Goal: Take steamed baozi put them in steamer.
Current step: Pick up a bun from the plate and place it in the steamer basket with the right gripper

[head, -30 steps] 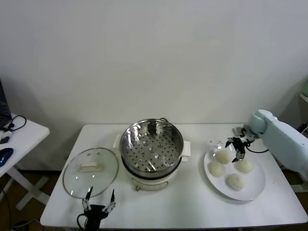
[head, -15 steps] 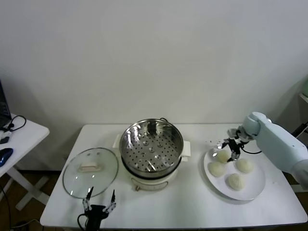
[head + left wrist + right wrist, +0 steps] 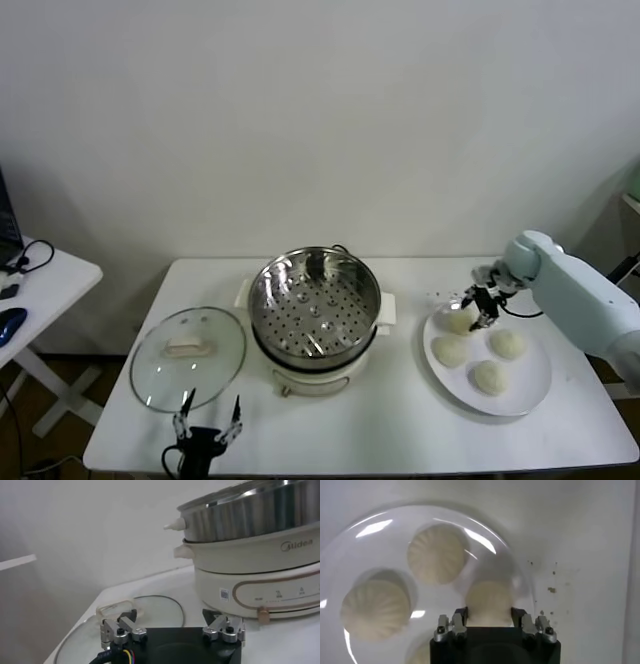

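One baozi (image 3: pixel 489 601) (plate's (image 3: pixel 350 545) edge) between right claw (image 3: pixel 490 625) fingers.

My right arm (image 3: pixel 585 295) is showing as a smooth, pale blue-white shell, rounded at the joint nearest the wrist. My right gripper (image 3: pixel 478 305) is wearing black links and silver fingers (image 3: pixel 451 626) studded with small dark screws, all mounted on a black block. My left gripper (image 3: pixel 172 630) is carrying the same black body, with silver fingers (image 3: pixel 223 628) fastened by black screws, and a bundle of coloured wires is running out beside a black cable.
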You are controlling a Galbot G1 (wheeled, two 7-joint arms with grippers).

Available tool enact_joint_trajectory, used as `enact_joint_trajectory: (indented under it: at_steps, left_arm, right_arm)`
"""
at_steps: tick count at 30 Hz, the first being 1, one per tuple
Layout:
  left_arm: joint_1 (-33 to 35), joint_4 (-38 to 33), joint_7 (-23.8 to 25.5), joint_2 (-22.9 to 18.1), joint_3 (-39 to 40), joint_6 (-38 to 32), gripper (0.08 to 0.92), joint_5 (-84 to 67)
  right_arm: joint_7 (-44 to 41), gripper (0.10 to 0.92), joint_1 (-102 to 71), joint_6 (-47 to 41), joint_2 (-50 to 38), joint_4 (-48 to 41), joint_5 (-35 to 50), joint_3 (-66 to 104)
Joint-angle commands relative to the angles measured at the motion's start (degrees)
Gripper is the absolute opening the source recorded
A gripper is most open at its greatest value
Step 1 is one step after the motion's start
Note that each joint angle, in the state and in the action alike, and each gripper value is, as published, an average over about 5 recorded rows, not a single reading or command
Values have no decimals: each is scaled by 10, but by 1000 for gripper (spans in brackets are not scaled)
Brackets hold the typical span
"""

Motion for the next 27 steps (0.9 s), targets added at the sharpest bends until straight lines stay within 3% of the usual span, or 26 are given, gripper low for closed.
enact_joint_trajectory:
  at_steps: [1, 9, 15, 21, 27]
  left_arm:
    - [1, -1, 0, -1, -1, 0, 823, 1]
    - [5, -7, -1, 2, 0, 0, 823, 1]
    - [6, -7, -1, 3, 1, -1, 823, 1]
    - [5, -5, -2, 3, 1, -5, 823, 5]
    - [3, -4, -2, 2, 2, -7, 823, 7]
  right_arm:
    - [0, 585, 131, 4, -36, 71, 85, -141]
    - [-3, 588, 415, 59, -8, 171, 226, -355]
    - [31, 585, 498, 139, 60, 220, 312, -401]
    - [73, 585, 493, 233, 137, 268, 261, -408]
    - [87, 585, 437, 300, 224, 212, 173, -398]
